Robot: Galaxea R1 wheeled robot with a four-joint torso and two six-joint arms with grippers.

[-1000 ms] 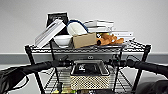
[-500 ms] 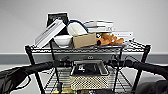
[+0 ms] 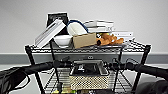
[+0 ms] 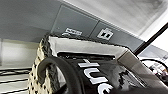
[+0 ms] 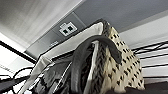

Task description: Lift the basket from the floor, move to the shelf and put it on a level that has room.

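Observation:
The basket [image 3: 88, 81], cream woven with a dark rim and a pale lining, stands on the shelf's middle level [image 3: 53, 80], between the shelf posts [image 3: 29, 53]. My left gripper [image 3: 65, 64] is at the basket's left end and my right gripper [image 3: 113, 66] at its right end, both at rim height. In the left wrist view the basket [image 4: 37, 67] looms close, with a dark handle loop [image 4: 62, 67] and white letters on a black item inside it. The right wrist view has the basket's [image 5: 117, 67] other end, where a dark handle loop [image 5: 82, 55] arches over the rim.
The top tier [image 3: 82, 48] holds leaning books [image 3: 48, 32], a white bowl [image 3: 62, 40], a brown cardboard box [image 3: 84, 40] and an orange plush toy [image 3: 110, 39]. A grey wall band with socket plates [image 5: 66, 28] runs behind the rack. Colourful items [image 3: 65, 91] lie on the tier below.

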